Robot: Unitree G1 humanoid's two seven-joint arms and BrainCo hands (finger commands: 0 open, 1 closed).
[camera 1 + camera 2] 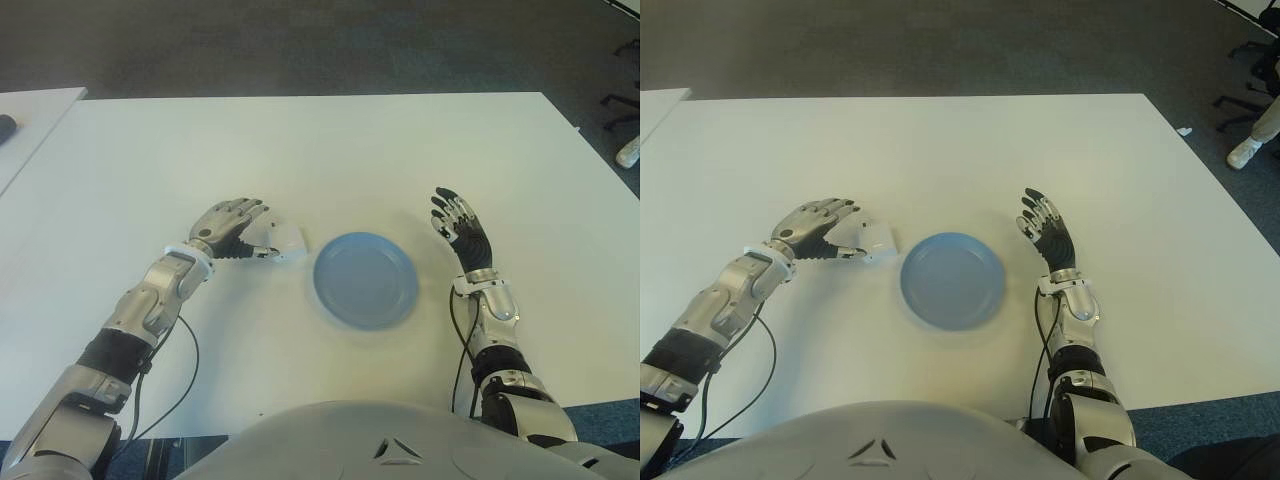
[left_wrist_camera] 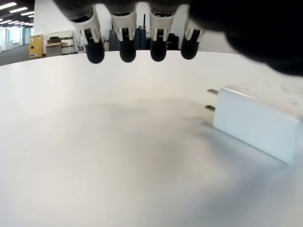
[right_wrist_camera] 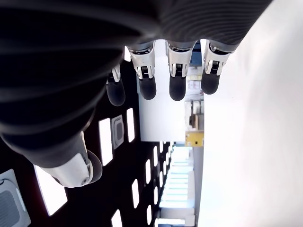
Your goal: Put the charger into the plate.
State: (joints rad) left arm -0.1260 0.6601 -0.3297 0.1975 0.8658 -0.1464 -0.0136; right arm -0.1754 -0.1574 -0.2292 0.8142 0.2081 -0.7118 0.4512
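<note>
Fingers (image 2: pixel 126 45) of your left hand (image 1: pixel 228 225) are extended and hanging over the table (image 1: pixel 400 150), not curled around anything; the wrist view shows open tabletop under the tips and the charger (image 2: pixel 258 123) lying flat beside the palm, prongs pointing out across the table. From the head cameras that hand arches over the charger (image 1: pixel 280 240) (contact can't be confirmed, the hand hides part of it), and the white block sticks out on the side facing the plate (image 1: pixel 365 280). So the charger sits on the table just left of the plate, near its rim but not in it. Its long axis looks to run roughly toward the plate, though the hand's cover makes that a guess. Your right hand (image 1: pixel 462 232) shows on the far side of the plate, fingers spread and pointing up, holding nothing. Left hand is clearly the nearer one; the coming move, I'd judge, is to close on the block and carry it a short way rightward over the rim.
</note>
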